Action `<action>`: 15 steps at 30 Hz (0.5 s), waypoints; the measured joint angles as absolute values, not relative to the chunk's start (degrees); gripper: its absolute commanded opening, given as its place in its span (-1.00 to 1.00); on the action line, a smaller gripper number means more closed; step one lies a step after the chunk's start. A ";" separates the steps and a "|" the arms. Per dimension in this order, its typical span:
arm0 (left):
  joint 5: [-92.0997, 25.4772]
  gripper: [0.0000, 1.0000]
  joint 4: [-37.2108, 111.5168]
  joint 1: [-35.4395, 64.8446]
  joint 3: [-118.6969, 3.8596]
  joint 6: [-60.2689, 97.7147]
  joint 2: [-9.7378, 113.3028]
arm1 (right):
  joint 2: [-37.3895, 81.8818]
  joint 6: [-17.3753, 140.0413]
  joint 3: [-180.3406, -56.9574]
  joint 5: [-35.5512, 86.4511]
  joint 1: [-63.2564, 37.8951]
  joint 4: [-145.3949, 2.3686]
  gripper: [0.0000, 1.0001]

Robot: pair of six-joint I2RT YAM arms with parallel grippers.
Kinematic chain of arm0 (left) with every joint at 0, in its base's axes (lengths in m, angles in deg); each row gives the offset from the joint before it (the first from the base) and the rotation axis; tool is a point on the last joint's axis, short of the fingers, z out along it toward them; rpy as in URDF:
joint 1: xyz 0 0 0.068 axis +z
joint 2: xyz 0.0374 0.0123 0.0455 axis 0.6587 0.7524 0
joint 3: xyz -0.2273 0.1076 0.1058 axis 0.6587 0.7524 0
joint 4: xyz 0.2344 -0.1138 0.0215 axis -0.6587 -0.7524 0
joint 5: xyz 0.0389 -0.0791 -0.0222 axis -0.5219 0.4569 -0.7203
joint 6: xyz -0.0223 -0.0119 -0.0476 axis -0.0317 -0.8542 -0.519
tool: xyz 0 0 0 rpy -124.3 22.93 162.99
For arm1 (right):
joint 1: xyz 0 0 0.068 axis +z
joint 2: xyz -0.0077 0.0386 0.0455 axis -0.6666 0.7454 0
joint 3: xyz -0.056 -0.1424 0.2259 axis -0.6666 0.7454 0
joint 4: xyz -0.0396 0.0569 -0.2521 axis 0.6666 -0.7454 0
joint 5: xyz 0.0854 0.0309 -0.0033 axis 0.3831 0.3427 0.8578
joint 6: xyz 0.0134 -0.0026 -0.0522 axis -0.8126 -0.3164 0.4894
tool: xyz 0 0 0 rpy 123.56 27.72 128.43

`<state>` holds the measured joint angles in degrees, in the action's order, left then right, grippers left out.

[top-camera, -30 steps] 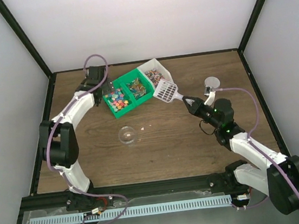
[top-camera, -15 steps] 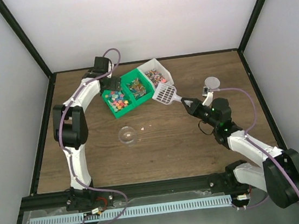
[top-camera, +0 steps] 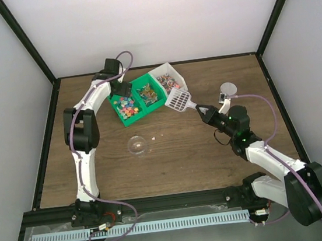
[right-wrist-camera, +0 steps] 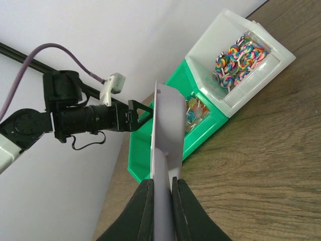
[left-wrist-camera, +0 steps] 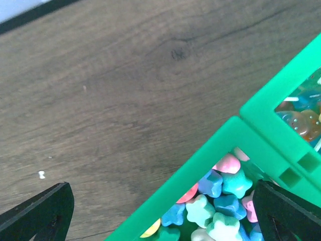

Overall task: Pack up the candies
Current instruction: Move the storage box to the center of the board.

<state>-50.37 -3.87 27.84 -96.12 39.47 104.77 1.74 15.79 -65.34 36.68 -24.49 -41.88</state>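
Left fingers spread astride green bin's corner.

2 white arms with black joints, purple cables; right shows green lights.

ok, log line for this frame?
left claw open, over green bin corner, candies below | right claw shut on scoop, its head near white bin | clear container apart on table
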 measured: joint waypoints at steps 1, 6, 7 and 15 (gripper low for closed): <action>-50.24 0.96 -4.24 27.84 -96.32 39.45 105.41 | 1.63 15.81 -65.34 36.64 -24.49 -41.92 -0.99; -49.45 0.87 -5.07 27.92 -96.03 39.08 107.35 | 1.35 15.81 -65.34 36.22 -24.49 -42.14 -0.99; -49.17 0.84 -4.78 27.99 -95.77 38.88 107.18 | 1.35 15.81 -65.34 36.22 -24.49 -42.16 -0.99; -45.08 0.72 1.66 27.79 -81.47 35.28 98.41 | 1.09 15.79 -65.30 36.22 -24.49 -42.14 -0.99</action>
